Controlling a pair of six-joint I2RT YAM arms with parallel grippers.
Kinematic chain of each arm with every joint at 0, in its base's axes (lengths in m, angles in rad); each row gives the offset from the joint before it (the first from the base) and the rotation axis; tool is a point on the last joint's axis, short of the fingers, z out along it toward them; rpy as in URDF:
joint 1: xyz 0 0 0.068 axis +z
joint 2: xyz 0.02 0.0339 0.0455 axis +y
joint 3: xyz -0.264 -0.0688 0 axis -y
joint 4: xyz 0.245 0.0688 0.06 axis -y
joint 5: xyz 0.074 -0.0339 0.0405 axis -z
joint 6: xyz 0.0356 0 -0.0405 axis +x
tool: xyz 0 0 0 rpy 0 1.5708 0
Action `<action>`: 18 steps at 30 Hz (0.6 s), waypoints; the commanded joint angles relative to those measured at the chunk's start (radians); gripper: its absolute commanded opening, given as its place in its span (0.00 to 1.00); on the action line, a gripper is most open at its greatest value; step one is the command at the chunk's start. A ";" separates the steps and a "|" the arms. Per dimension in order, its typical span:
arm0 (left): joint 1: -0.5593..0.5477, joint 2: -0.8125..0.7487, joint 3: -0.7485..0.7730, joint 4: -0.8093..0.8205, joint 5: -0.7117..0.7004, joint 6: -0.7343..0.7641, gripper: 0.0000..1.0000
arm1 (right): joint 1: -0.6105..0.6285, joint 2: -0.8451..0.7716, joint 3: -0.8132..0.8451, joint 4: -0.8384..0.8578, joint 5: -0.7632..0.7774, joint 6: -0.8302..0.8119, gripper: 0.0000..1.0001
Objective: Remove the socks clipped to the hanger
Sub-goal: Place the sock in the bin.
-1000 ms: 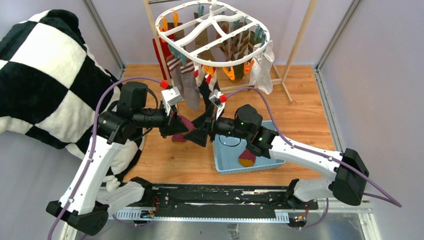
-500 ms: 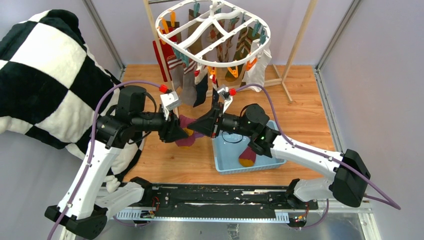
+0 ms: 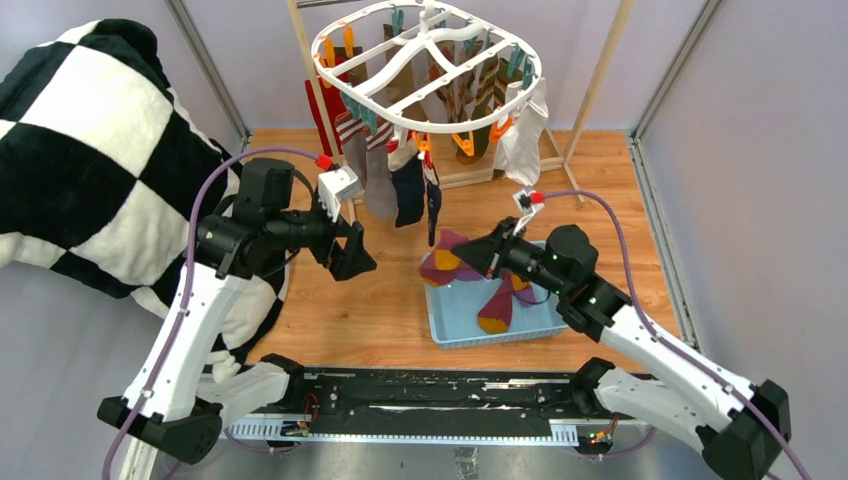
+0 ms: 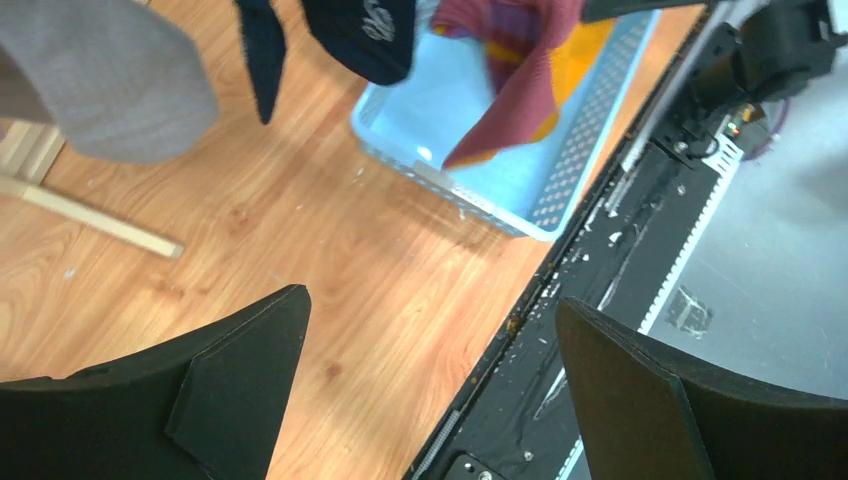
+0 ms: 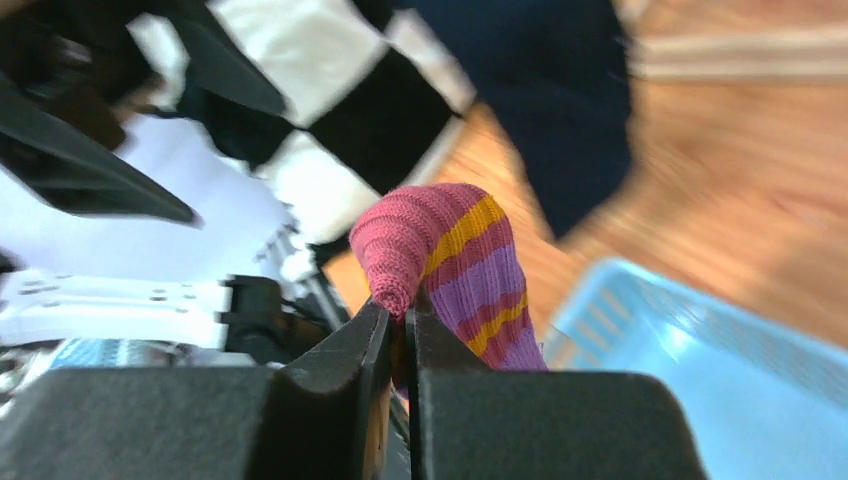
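Observation:
The white oval hanger (image 3: 430,60) hangs at the top with several socks clipped under it, among them a grey sock (image 3: 378,185), a navy sock (image 3: 408,195) and a white sock (image 3: 525,140). My right gripper (image 3: 480,258) is shut on a purple, magenta and yellow striped sock (image 3: 445,260), holding it above the left rim of the blue bin (image 3: 450,328). In the right wrist view the striped sock (image 5: 450,250) is pinched between the jaws of the right gripper (image 5: 398,320). My left gripper (image 3: 355,255) stands wide open and empty (image 4: 430,298) over the wooden floor, below the grey sock (image 4: 100,80).
A second maroon and orange sock (image 3: 495,315) lies in the bin. The black-and-white checked blanket (image 3: 90,150) fills the left side. A light wooden rack (image 3: 600,80) stands behind the hanger. The black base rail (image 3: 430,390) runs along the near edge.
My left gripper opened and let go of the striped sock. My right gripper shut on it and carried it right, over the bin. The hanger stayed at the top.

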 commanded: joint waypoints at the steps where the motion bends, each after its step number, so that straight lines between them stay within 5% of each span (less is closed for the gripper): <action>1: 0.067 0.070 0.038 -0.051 -0.082 -0.032 1.00 | -0.104 -0.122 -0.126 -0.294 0.121 -0.042 0.00; 7: 0.176 0.095 0.039 -0.062 -0.121 -0.021 1.00 | -0.234 -0.148 -0.188 -0.575 0.368 -0.061 0.08; 13: 0.306 0.084 0.057 -0.069 -0.069 0.000 1.00 | -0.250 -0.176 -0.100 -0.698 0.525 -0.151 0.53; 18: 0.367 0.102 0.081 -0.069 -0.022 0.000 1.00 | -0.249 -0.148 -0.014 -0.693 0.465 -0.190 0.51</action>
